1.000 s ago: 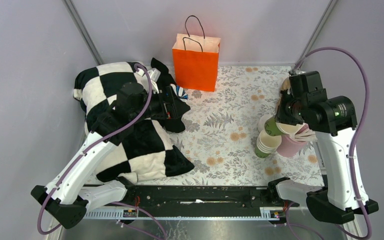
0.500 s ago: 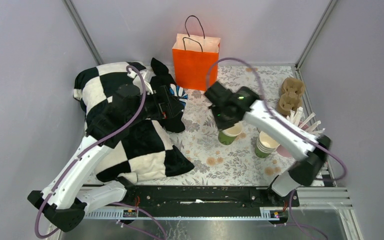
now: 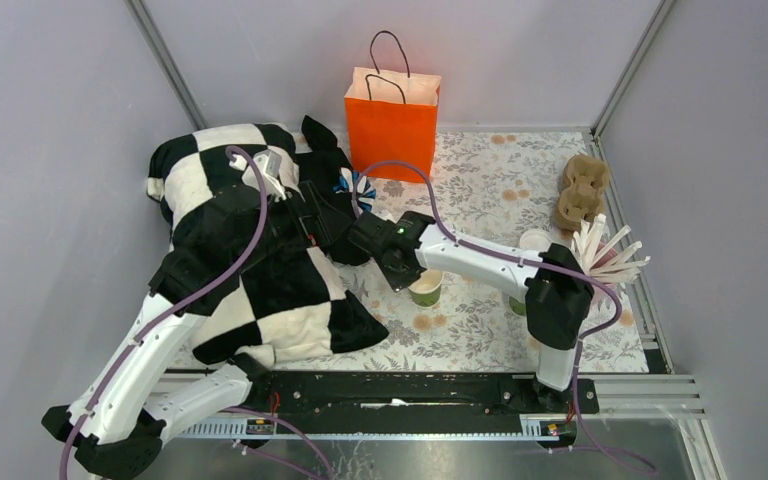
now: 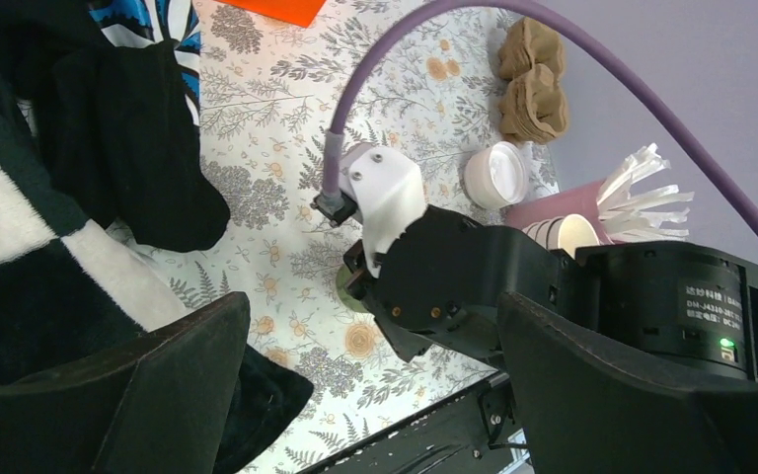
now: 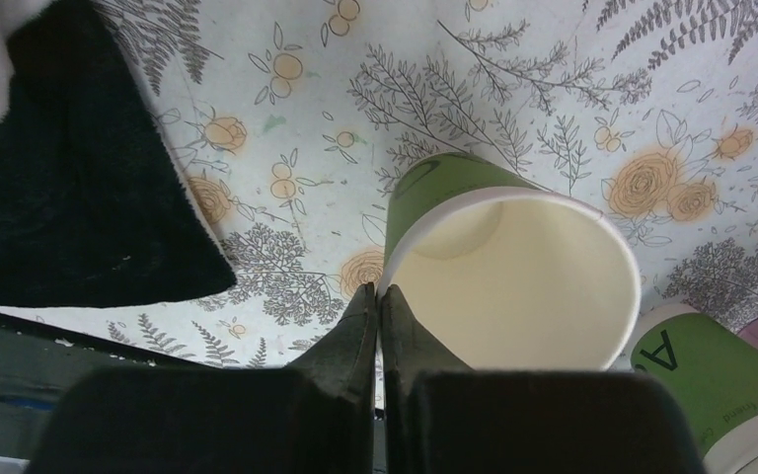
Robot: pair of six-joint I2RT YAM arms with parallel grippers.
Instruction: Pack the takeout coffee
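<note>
Orange bag [image 3: 392,125] at the back, checkered cloth [image 3: 260,300] left, cardboard carrier [image 3: 580,190] and pink cup [image 4: 553,205] right.

Green cup stack [image 5: 713,383] partly off-frame

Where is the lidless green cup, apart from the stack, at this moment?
In the top view the lidless green cup is near the middle of the table, just right of the checkered blanket; the right gripper pinches its rim.

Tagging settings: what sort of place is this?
Probably a lab robot cell staged as a takeout counter: bare grey walls, a floral tablecloth, plus a cup, cup carrier and orange bag.
</note>
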